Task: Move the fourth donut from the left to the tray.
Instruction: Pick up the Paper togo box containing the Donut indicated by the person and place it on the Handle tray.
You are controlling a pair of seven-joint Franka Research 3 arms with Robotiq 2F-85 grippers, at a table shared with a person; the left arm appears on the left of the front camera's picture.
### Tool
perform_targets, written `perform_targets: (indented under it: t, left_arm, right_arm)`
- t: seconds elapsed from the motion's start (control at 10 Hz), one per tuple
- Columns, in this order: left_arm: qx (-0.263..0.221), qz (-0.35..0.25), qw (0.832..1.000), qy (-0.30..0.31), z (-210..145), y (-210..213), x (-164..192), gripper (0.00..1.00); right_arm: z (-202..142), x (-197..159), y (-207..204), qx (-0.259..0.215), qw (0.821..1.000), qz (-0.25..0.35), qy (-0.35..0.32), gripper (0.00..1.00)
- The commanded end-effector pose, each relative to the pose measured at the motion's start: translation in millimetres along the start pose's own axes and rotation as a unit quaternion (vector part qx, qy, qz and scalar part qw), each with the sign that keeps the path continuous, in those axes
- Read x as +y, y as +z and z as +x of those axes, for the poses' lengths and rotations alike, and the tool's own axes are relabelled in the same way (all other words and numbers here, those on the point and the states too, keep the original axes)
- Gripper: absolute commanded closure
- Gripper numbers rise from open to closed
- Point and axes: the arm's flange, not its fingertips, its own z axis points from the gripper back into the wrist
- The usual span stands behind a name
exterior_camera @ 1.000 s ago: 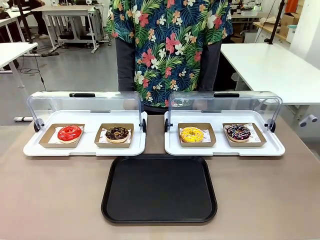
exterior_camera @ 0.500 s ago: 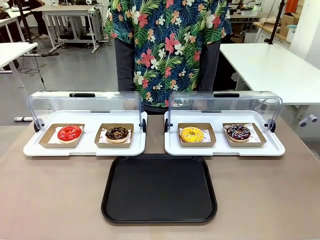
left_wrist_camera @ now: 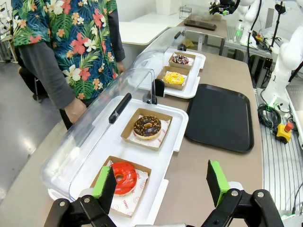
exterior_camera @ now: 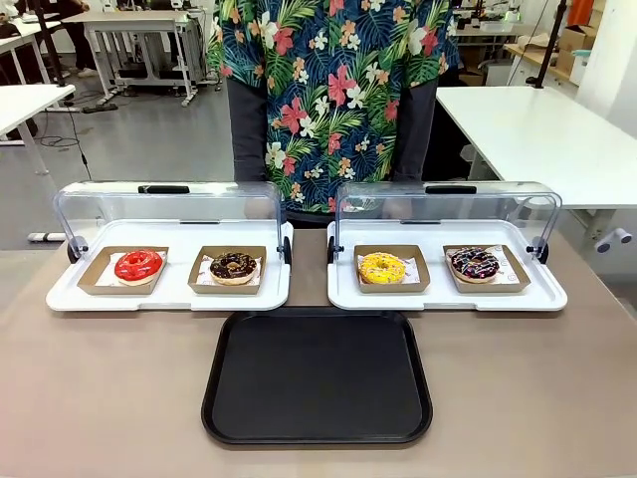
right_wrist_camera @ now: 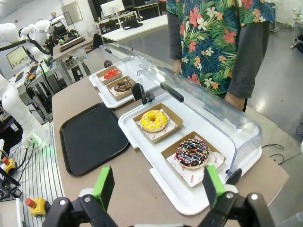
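Right wrist view: the right tool (right_wrist_camera: pixel 158 185) hangs over the right end of the worktop (exterior_camera: pixel 119 398), jaws wide, with nothing between them. The left tool (left_wrist_camera: pixel 161 183) is also wide and empty, at the left end. The fourth donut (right_wrist_camera: pixel 192 153) sits in its cardboard holder (right_wrist_camera: pixel 170 152) at the right end of the right display tray (exterior_camera: pixel 448 297). The yellow donut (right_wrist_camera: pixel 155 120) is just beside it on the left, and the clear lid (right_wrist_camera: pixel 208 106) is rolled back on the far side.

I think three things could go wrong. A pad may press into the soft glaze if the grip is not on the holder wall. The thin wall may bend and slip. The holder may catch the white rim if it is dragged toward the black tray (exterior_camera: pixel 317 376), not lifted.
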Motion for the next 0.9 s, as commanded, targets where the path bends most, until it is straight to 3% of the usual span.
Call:
perform_targets:
  t: [0.0,0.8]
  left_arm:
    - [-0.001,-0.002,1.000,-0.002,1.5,0.7,0.8,0.00]
    - [-0.001,-0.002,1.000,-0.002,1.5,0.7,0.8,0.00]
  right_arm:
    - [1.2,0.0,-0.7,-0.011,1.000,0.001,0.008,0.00]
    - [1.2,0.0,-0.7,-0.011,1.000,0.001,0.008,0.00]
